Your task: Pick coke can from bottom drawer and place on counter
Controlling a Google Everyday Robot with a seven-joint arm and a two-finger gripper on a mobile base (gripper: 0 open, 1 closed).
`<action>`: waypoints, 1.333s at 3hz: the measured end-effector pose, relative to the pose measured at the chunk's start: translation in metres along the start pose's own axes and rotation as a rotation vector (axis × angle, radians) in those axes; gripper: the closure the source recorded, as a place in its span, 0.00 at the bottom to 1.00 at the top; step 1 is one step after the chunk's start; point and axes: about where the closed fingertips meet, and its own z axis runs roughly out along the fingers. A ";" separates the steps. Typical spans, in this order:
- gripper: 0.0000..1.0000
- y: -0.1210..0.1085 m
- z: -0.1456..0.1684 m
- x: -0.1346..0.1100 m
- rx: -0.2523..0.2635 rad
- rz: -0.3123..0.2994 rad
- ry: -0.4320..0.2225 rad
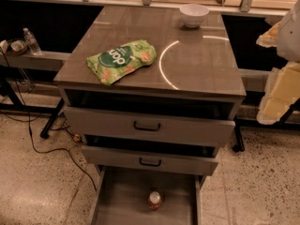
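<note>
In the camera view a grey cabinet fills the middle, and everything here is placed against it. On its glossy counter [206, 69] a green chip bag [123, 60] lies flat near the front left corner. A white bowl [194, 14] stands at the back right, and a bright curved light reflection [161, 64] runs between them. Below the counter the top drawer [146, 126] and the middle drawer [150, 162], each with a dark handle, stand partly open. Their fronts overhang the rear of the bottom drawer [122, 200], which stands open furthest, at the cabinet's foot. To the cabinet's left a clear water bottle [32, 41] stands on a low ledge, and a dark cable [47, 153] trails over the speckled floor. The coke can [154, 200] stands upright on the bottom drawer's flat floor, about midway across its width. It sits in front of the middle drawer's face, with nothing covering it from above. The gripper [280, 86] shows as pale cream shapes at the cabinet's right side, about level with the counter. It is well apart from the can, high above it and off to the right, and holds nothing that can be seen. It is fully open, though the picture's right edge cuts it off. The bottom drawer's near end runs off the lower edge, and the can's lettering is hard to make out.
</note>
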 end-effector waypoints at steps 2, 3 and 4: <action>0.00 0.004 0.027 0.037 -0.012 0.043 0.008; 0.00 0.030 0.101 0.075 -0.074 0.070 -0.048; 0.00 0.049 0.152 0.086 -0.121 0.065 -0.093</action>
